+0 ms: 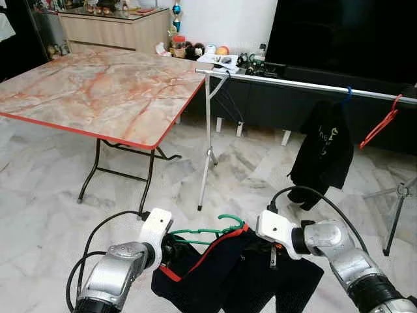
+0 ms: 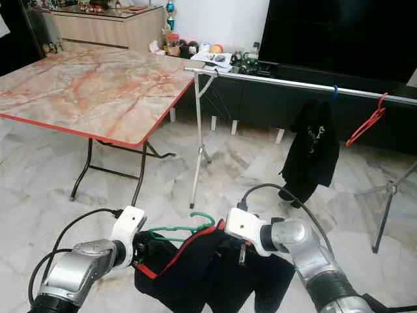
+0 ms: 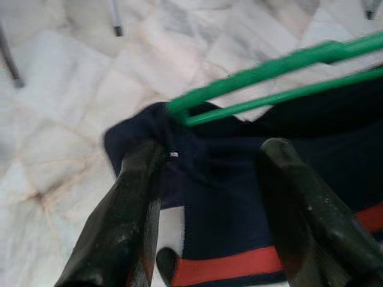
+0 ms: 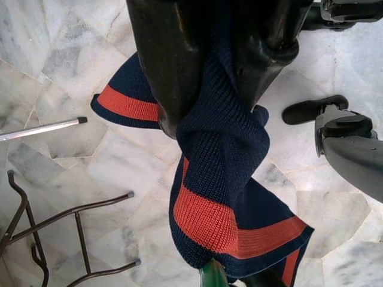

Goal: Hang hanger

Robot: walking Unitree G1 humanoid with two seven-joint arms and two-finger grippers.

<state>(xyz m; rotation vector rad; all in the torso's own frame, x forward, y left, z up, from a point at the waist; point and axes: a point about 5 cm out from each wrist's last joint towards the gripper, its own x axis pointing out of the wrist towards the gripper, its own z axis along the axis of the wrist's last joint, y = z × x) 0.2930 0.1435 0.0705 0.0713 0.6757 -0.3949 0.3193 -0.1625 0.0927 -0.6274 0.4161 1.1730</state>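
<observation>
Navy knit garment with red trim hides most of the green hanger; its long axis runs 9 to 3 o'clock, hook at 12. Left gripper fingers spread around the garment's shoulder; right gripper fingers pinch bunched cloth. Clothes rail stands at 12 o'clock.
</observation>
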